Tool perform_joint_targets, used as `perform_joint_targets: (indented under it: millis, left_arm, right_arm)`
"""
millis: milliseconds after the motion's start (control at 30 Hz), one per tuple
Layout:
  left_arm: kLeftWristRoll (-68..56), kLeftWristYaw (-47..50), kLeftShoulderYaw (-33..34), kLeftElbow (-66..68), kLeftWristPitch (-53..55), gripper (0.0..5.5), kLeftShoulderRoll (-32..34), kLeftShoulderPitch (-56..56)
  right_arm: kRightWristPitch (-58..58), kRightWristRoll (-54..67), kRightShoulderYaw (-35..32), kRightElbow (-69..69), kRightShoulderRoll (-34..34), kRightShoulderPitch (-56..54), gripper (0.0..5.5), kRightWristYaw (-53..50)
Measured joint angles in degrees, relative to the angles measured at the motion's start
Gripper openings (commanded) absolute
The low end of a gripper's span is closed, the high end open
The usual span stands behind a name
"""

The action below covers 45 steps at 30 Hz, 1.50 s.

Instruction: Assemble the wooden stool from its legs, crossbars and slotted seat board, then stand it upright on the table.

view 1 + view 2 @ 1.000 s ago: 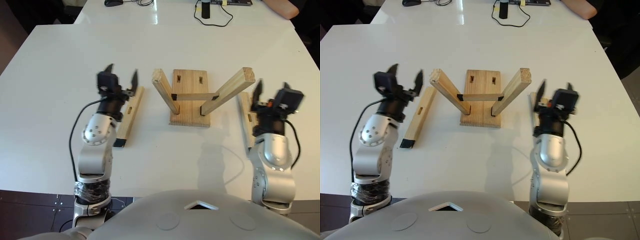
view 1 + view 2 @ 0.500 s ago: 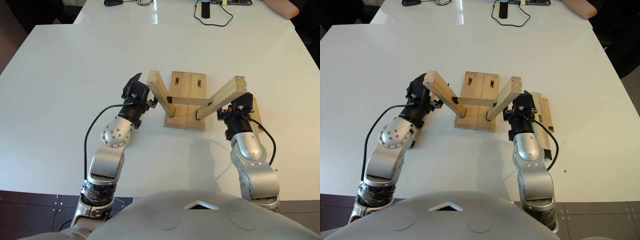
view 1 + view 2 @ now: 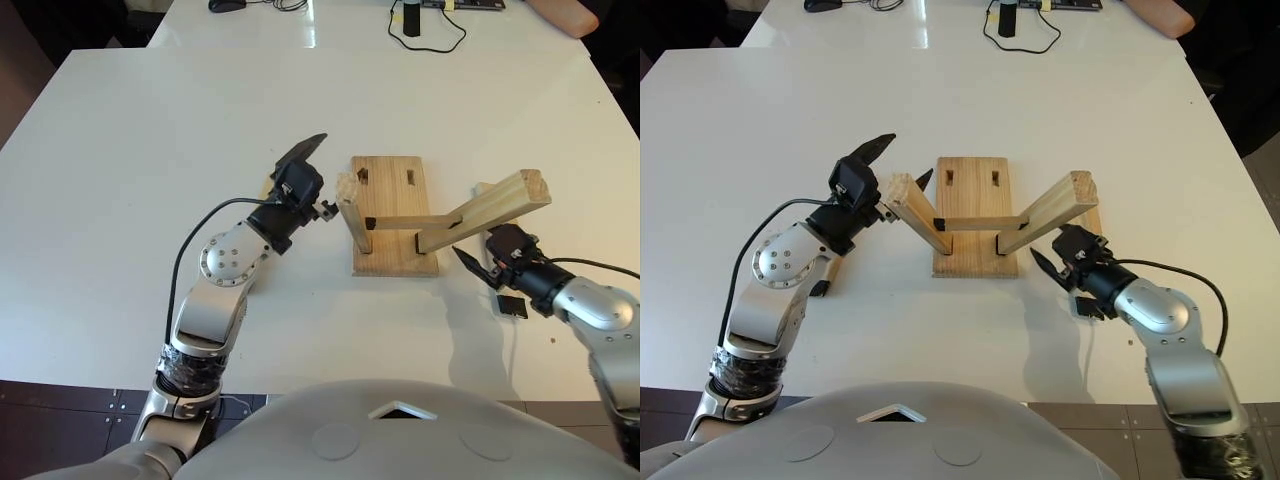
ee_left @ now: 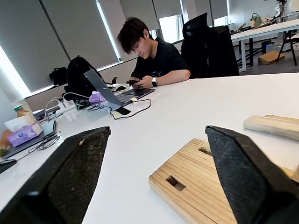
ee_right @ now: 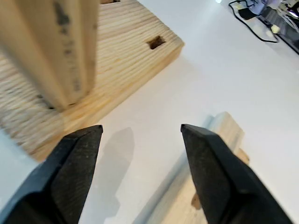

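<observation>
The slotted seat board [image 3: 393,215] lies flat mid-table. On its near half stand two legs joined by a crossbar [image 3: 405,222]. The left leg [image 3: 352,205] is steep, and the right leg [image 3: 485,208] slants low to the right. My left gripper [image 3: 908,158] is open beside the left leg's upper end, and its wrist view looks between its fingers [image 4: 84,172] at the board [image 4: 205,172]. Just under the right leg my right gripper [image 5: 140,128] is open, holding nothing. A loose wooden piece [image 5: 219,140] lies below it.
Another loose leg lies under my left arm, its dark end [image 3: 821,288] showing. Cables and a black object [image 3: 410,20] sit at the table's far edge. White tabletop stretches wide to the left and behind the board.
The seat board and leg frame have shifted right, and the right leg now slants lower. My right arm has swung out to the right, off the leg. The left gripper followed the left leg rightward.
</observation>
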Motion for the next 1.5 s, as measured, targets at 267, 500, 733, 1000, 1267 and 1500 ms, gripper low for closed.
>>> perform_joint_targets:
  millis: [267, 500, 733, 1000, 1267, 1500]
  left_arm:
    - [-0.7, -3.8, 0.2, 4.3, -3.5, 3.8, 2.1, -1.1]
    - [0.1, -6.5, -7.5, 3.9, -4.4, 3.8, 1.1, 0.1]
    - [-1.5, -8.4, -6.1, 8.4, -0.6, 3.8, 1.2, -5.2]
    - [1.9, -8.7, -8.5, 15.9, 0.5, 3.8, 1.2, -8.2]
    - [1.9, -10.5, -9.0, 19.6, 0.2, 3.8, 0.6, -12.7]
    - [5.5, -10.9, -4.0, 43.6, -14.9, 3.8, 3.3, -29.0]
  right_arm:
    - [-1.1, 5.6, 1.5, -4.7, -7.4, 6.2, 3.09, 12.0]
    - [-2.8, 2.5, 14.1, 3.5, -3.7, 2.4, 3.09, 10.7]
    - [-4.7, 2.4, 13.1, 12.6, -2.0, -6.4, 3.09, 8.3]
    - [-9.4, 0.7, 11.2, 25.8, -0.2, -15.5, 3.09, 4.1]
    - [-12.0, -2.6, 14.3, 29.4, 2.8, -20.0, 3.09, 1.7]
    - [-13.0, -4.0, 16.8, 23.2, 2.3, -15.7, 3.09, 1.9]
